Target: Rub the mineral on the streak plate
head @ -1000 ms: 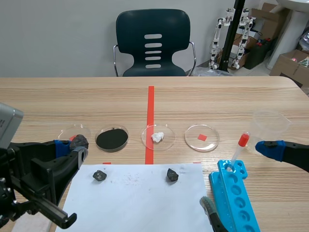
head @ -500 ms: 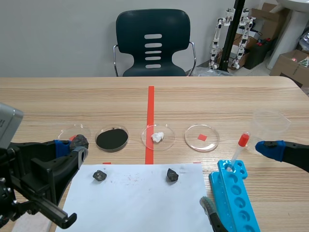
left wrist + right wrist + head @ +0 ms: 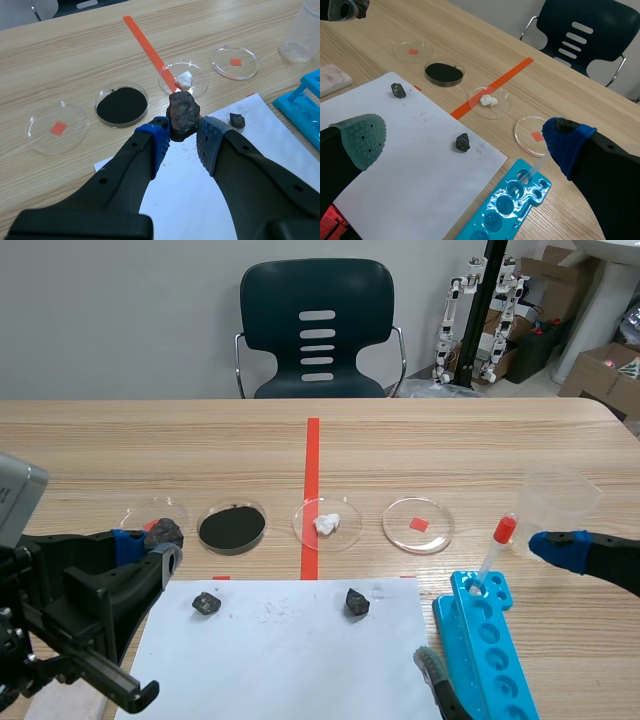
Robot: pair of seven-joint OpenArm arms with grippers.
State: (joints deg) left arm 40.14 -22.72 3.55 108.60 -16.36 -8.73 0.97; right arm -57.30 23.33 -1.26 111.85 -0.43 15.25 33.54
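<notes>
Left gripper is clamped on the mineral, a dark brown lump pinched between both pads. I have it near the far left corner of the white sheet, raised, not touching the paper as far as I can see.

Right gripper is spread wide, nothing in it, hanging over the sheet's right edge.

On the sheet: two small dark stones, one near the far left corner, one near the far edge right of middle. Faint grey specks lie between them.

Just beyond the sheet's far edge is a row of dishes: black powder dish, white-lump dish, red-square dish.

Blue rack lies along the sheet's right edge, with a red-capped tube standing in it. Clear cup is well off to the right, beyond the rack.
</notes>
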